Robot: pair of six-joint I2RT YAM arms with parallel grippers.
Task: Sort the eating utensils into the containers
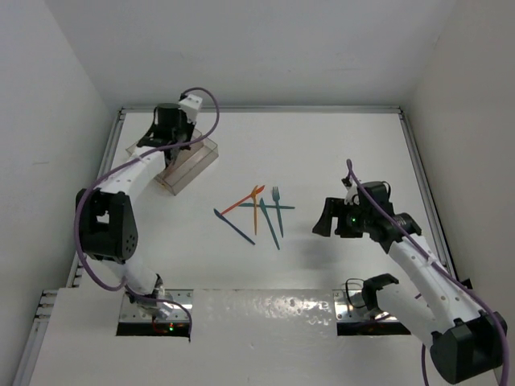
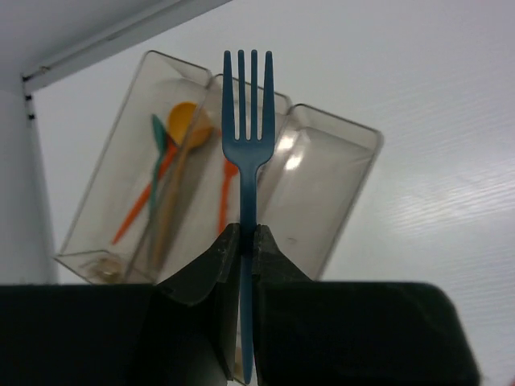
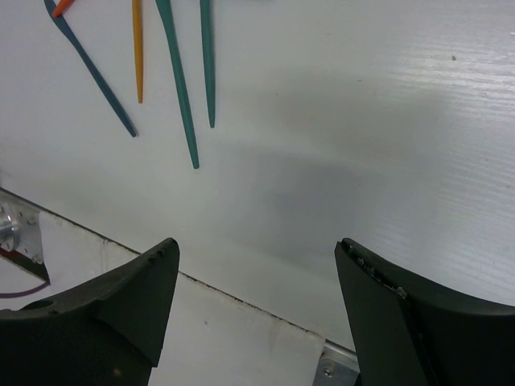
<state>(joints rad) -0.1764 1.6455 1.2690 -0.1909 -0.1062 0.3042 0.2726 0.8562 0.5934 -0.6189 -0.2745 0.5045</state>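
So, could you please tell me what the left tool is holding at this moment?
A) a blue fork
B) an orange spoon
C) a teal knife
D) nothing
A: the left wrist view shows the left tool shut on a blue fork, with the tray behind it.

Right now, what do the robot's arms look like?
Both the left arm and right arm are white tubes with chunky black joints. A purple cable loops along each. The left end effector and right end effector are black, with wedge-shaped fingers. A small green light glows near the right wrist.
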